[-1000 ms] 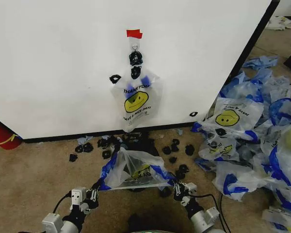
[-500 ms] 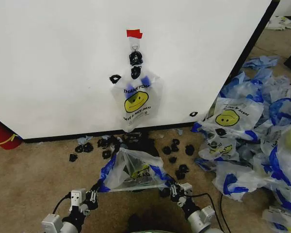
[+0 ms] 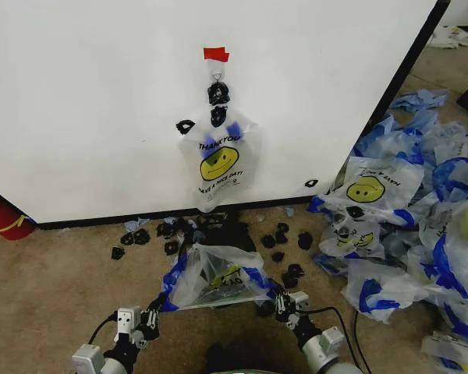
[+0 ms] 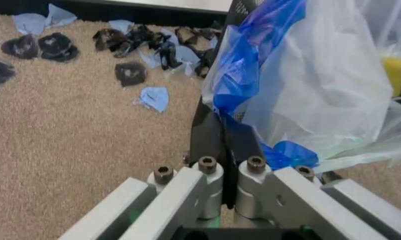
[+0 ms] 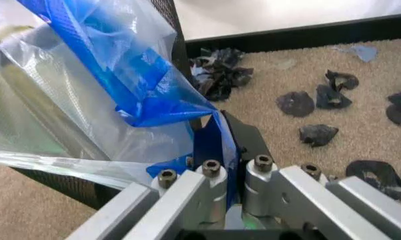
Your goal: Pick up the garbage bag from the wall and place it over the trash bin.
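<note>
- Garbage bag (image 3: 215,276) is stretched between both end effectors, low in front of the wall (image 3: 93,101), mouth axis running left to right.
- Left end effector (image 3: 157,306) is clamped on the bag's blue left edge; right end effector (image 3: 276,294) is clamped on the right edge.
- Trash bin (image 5: 177,35): its dark mesh wall sits directly under and behind the bag, touching the film.
- Judgement: rim lies just ahead of both; neither arm is nearer.
- Floor scraps (image 3: 285,238) and piled bags (image 3: 421,226) crowd the right side.

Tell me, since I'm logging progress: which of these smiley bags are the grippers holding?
The garbage bag stretched low between the left gripper and right gripper, each pinching a blue edge. Another bag hangs on the wall; the rest lie heaped on the carpet.
</note>
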You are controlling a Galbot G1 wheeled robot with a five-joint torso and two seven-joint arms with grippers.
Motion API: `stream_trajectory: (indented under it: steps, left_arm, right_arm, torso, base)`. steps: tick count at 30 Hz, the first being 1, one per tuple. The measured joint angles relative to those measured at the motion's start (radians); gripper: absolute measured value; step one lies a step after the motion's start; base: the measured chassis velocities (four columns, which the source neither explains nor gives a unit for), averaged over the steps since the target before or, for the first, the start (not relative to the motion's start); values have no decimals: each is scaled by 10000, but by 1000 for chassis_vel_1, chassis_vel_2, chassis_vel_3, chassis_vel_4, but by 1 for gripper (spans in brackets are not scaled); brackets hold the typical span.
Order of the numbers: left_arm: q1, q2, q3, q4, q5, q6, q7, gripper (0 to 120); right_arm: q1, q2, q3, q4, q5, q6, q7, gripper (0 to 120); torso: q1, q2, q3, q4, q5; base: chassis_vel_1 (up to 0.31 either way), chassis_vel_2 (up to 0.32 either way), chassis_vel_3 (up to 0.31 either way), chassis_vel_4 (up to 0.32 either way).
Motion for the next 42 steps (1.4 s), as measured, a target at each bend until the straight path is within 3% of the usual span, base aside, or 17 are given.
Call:
stream_trajectory:
  steps: [42]
  left_arm:
    - [-718,-67,390,1039,-15,-80,-94,0]
  right_arm:
    - [381,311,92,-874,-48,63,32,0]
  torso:
    - [0,0,0,1,0]
  base:
    - [0,0,0,0]
